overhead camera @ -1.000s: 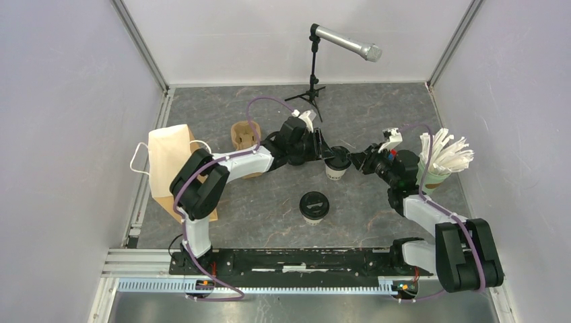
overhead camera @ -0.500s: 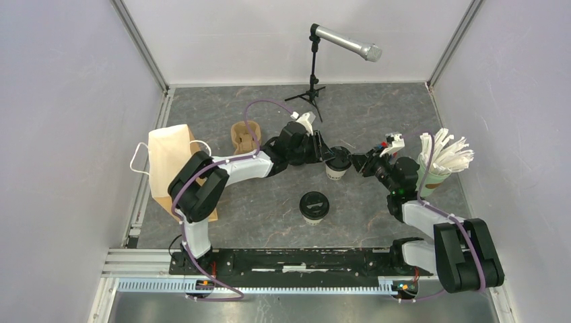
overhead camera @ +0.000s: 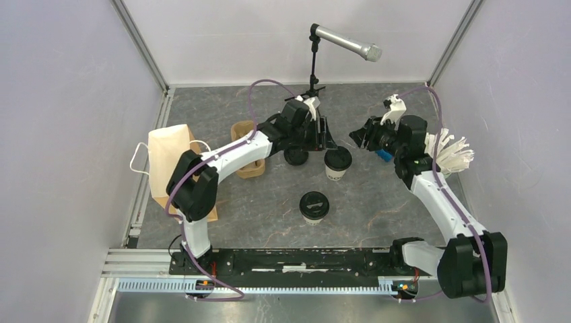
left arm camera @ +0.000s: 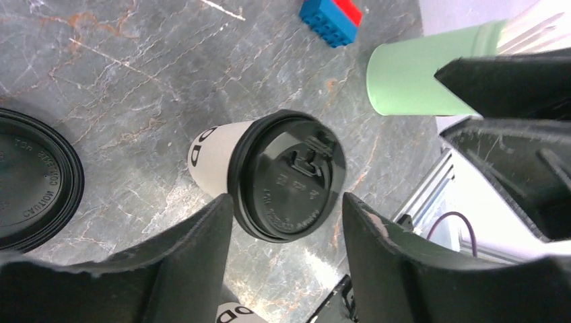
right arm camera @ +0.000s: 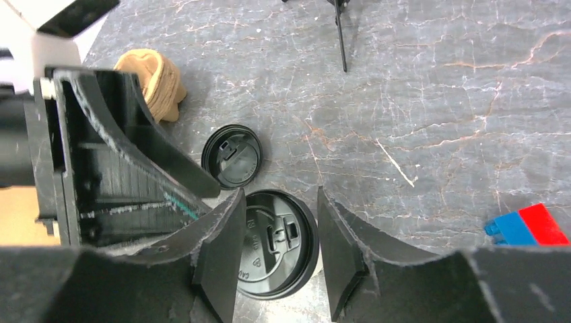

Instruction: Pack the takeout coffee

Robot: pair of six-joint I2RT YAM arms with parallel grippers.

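- Your left gripper (left arm camera: 287, 202) hangs above the table (overhead camera: 377, 202) with its fingers (left arm camera: 195, 249) spread wide. It is released, with nothing caught between them.
- Look down through that gap and you see a takeout coffee cup (left arm camera: 286, 176) standing on the grey marbled surface. Its black lid is on and dark lettering shows on its white side.
- From overhead, that cup sits mid-table between your two grippers, and neither one has hold of it.
- Your right gripper (right arm camera: 281, 196) is let go too, jaws apart. It is held off to the cup's right side, and its own camera shows the same black lid below, between the fingers.
- A loose black lid lies near the first cup, close by the left arm (overhead camera: 229, 158) at its wrist end.
- A second cup (overhead camera: 314, 206) stands nearer the arm bases, well apart from both grippers.
- The brown cup carrier (overhead camera: 241, 130) lies to the left, partly crossed by the left arm, with the paper bag (overhead camera: 168, 168) further left.
- Over on the right you have the pale green cup of straws (left arm camera: 411, 81), with a blue and red block (left arm camera: 331, 17) near it.
- The microphone stand (overhead camera: 314, 67) is at the back of the table.
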